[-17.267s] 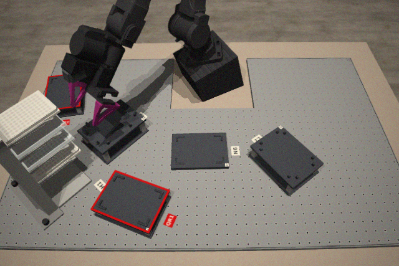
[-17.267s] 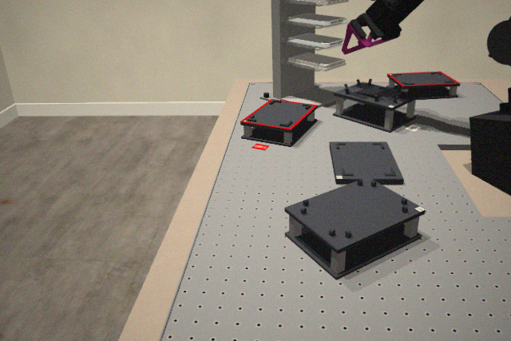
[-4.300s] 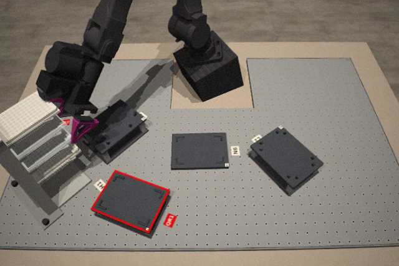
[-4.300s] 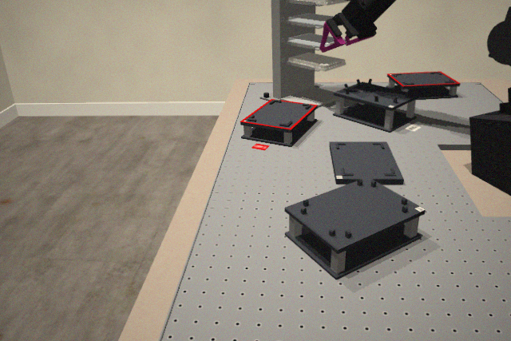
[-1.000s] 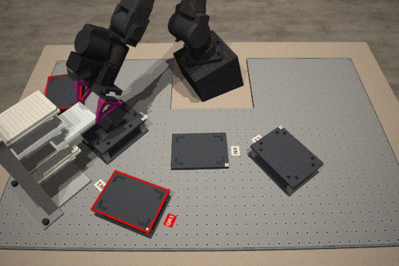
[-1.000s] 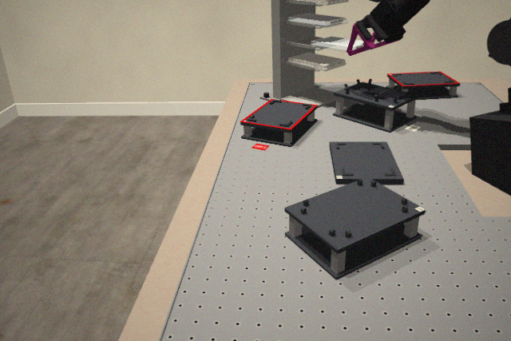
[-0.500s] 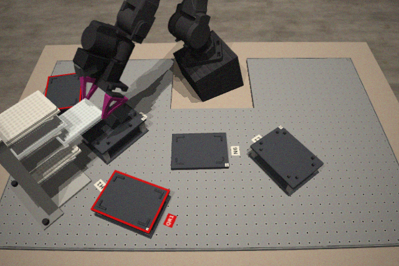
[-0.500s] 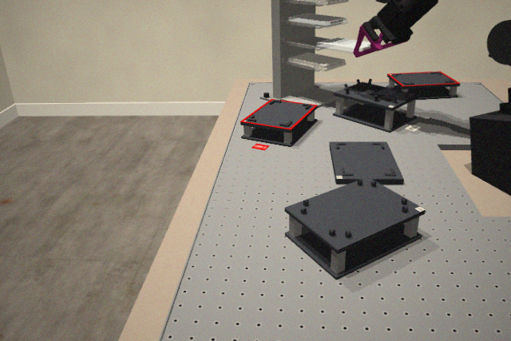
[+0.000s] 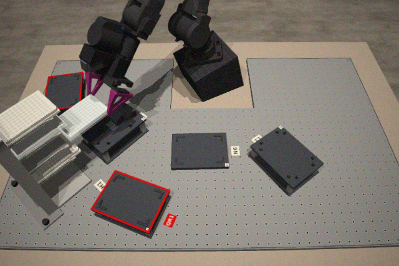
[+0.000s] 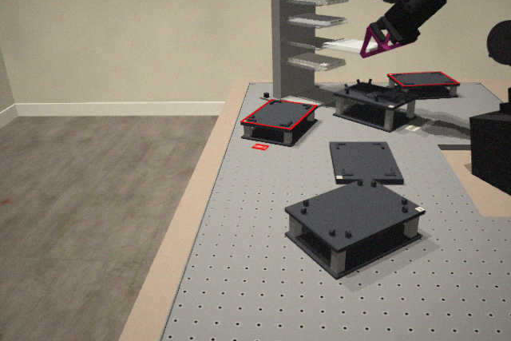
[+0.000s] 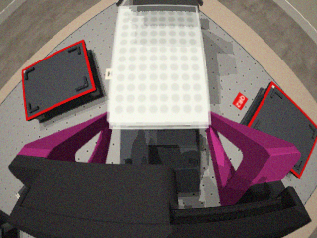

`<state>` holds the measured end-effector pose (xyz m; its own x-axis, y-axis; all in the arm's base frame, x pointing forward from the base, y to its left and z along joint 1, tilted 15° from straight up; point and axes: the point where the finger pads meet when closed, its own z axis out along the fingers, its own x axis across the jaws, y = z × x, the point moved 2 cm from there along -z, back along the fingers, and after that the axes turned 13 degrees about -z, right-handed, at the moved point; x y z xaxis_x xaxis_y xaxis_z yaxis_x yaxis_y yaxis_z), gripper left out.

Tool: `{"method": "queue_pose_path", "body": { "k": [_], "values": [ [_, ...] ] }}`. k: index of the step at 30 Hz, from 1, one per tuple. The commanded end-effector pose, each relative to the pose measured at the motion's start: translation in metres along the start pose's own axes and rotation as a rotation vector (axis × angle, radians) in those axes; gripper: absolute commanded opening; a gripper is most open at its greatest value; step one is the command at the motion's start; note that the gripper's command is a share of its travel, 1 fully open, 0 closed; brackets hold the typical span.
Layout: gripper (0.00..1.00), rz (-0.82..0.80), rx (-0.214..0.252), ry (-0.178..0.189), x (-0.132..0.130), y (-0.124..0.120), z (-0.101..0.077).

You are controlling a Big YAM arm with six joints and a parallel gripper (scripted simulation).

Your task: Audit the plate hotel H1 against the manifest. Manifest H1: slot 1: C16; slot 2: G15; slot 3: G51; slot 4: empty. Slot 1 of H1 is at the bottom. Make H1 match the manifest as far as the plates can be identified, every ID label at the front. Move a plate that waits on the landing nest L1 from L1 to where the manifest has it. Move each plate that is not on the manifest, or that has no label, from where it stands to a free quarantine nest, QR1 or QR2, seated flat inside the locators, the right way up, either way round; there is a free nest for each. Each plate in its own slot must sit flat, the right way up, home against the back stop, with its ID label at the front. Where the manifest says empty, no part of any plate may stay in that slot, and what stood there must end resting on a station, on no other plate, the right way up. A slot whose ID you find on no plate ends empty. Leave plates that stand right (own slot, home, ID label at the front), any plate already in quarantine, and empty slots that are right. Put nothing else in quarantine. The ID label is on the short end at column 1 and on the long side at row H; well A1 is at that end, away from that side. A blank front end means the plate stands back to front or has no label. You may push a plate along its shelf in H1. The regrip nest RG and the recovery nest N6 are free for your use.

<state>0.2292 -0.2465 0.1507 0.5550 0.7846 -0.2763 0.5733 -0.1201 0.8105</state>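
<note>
Grey pegboard bench (image 9: 290, 218) | plate hotel H1 (image 10: 282, 32) at left corner | white plate (image 9: 84, 115) half out of its slot, clamped between magenta fingers (image 9: 117, 99) of gripper (image 9: 103, 92) | QR1 (image 9: 130, 200) nest unoccupied in front.

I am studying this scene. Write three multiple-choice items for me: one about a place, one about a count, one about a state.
1. Where is the white plate between the end effector's fingers?
A. On the nest marked N6
B. Sticking out of the front of the hotel, at the second shelf from the bottom
C. On a red-framed nest

2. How many nests have a red frame?
A. One
B. Two
C. Four

3. What is the state of the red-framed nest by the QR1 label?
A. It bears no plate
B. It bears one plate
C. It lies overturned

Key: 1 B, the white plate juts from the hotel between the end effector's fingers. 2 B, one near the hotel's foot, one behind. 3 A, its dark top by the QR1 label shows only corner locators.
</note>
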Motion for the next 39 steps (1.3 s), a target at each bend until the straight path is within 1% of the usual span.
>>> {"method": "queue_pose_path", "body": {
  "k": [1,2,3,5,10,11,13,15,19,20,23,36,37,39],
  "values": [
    [0.86,-0.008,-0.018,-0.016,-0.006,0.004,-0.005],
    [0.86,-0.008,-0.018,-0.016,-0.006,0.004,-0.005],
    [0.86,-0.009,-0.038,-0.024,-0.008,0.009,-0.007],
    [0.86,-0.008,-0.018,-0.016,-0.005,0.002,-0.008],
    [0.86,-0.008,-0.018,-0.016,-0.004,-0.003,-0.013],
    [0.86,-0.008,-0.026,-0.019,-0.004,-0.003,-0.013],
    [0.86,-0.008,-0.017,-0.016,-0.003,-0.007,-0.015],
    [0.86,-0.008,-0.022,-0.018,-0.003,-0.008,-0.016],
    [0.86,-0.008,-0.017,-0.016,-0.002,-0.011,-0.017],
    [0.86,-0.009,-0.038,-0.025,-0.004,-0.008,-0.018],
    [0.86,-0.008,-0.017,-0.016,-0.001,-0.016,-0.020],
    [0.86,-0.008,-0.017,-0.016,0.002,-0.028,-0.027],
    [0.86,-0.010,-0.034,-0.023,0.001,-0.025,-0.028],
    [0.86,-0.008,-0.016,-0.015,0.003,-0.031,-0.029]
  ]
}}
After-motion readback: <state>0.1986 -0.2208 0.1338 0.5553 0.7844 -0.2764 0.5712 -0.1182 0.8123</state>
